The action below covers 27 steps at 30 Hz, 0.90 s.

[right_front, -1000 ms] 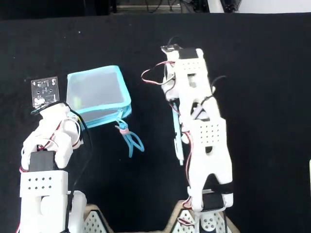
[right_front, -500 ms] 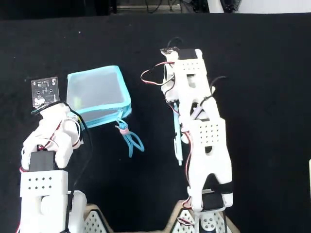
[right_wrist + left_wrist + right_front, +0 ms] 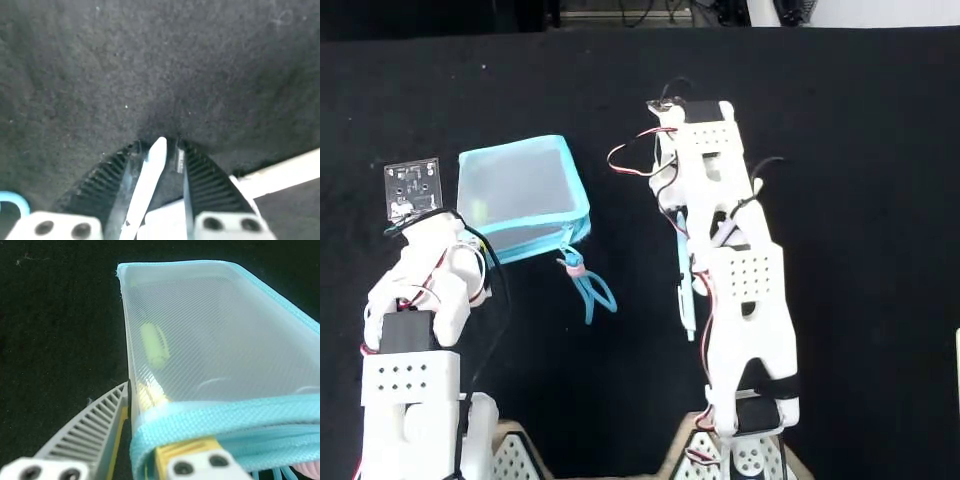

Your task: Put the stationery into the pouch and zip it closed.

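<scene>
My right gripper (image 3: 157, 150) seems partly open around the pen (image 3: 149, 175), which lies lengthwise between the jaws. My left gripper (image 3: 137, 440) clamps the pouch (image 3: 215, 340) rim. If held lengthwise, the pen could slip out.

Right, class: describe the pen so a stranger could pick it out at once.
On the black table, find the white arm right of the blue mesh pouch. The pen runs along that arm's side, between the right gripper's jaws: straight and slim, unlike the looped blue cord by the pouch.
</scene>
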Tool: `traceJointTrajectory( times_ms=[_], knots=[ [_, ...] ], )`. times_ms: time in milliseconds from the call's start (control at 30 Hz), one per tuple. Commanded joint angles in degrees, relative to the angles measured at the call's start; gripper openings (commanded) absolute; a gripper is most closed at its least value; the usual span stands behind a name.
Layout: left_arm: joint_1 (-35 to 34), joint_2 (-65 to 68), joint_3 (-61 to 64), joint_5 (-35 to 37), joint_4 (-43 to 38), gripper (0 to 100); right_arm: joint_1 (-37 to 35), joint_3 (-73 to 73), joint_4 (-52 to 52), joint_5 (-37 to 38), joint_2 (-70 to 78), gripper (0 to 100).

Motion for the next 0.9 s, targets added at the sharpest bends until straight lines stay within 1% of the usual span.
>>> traceJointTrajectory(
  times_ms=[0, 67, 200, 300, 400, 600, 733, 867],
  knots=[
    [-0.48, 0.00, -0.22, -0.62, -0.79, 3, -0.26, 5.32, 1.49, -0.97, -6.55, 13.3],
    [-0.48, 0.00, -0.22, -0.62, -0.79, 3, -0.26, 9.45, 0.09, -0.97, -8.40, 13.3],
    [-0.48, 0.00, -0.22, -0.62, -0.79, 3, 0.18, 18.07, -7.82, -0.97, -10.59, 11.6],
    [-0.48, 0.00, -0.22, -0.62, -0.79, 3, 0.00, 21.58, -11.87, -0.97, -10.68, 11.7],
    [-0.48, 0.00, -0.22, -0.62, -0.79, 3, 0.09, 21.05, -12.22, -0.97, -11.03, 11.6],
    [-0.48, 0.00, -0.22, -0.53, -0.79, 3, -0.18, 15.08, -7.91, -1.23, -11.03, 11.5],
    [-0.48, 0.00, -0.22, -0.62, -0.79, 3, 0.09, 13.05, -7.91, -5.63, -10.86, 11.3],
    [-0.48, 0.00, -0.22, -0.62, -0.79, 3, -0.18, 14.11, -8.18, -5.89, -10.77, 10.9]
  ],
)
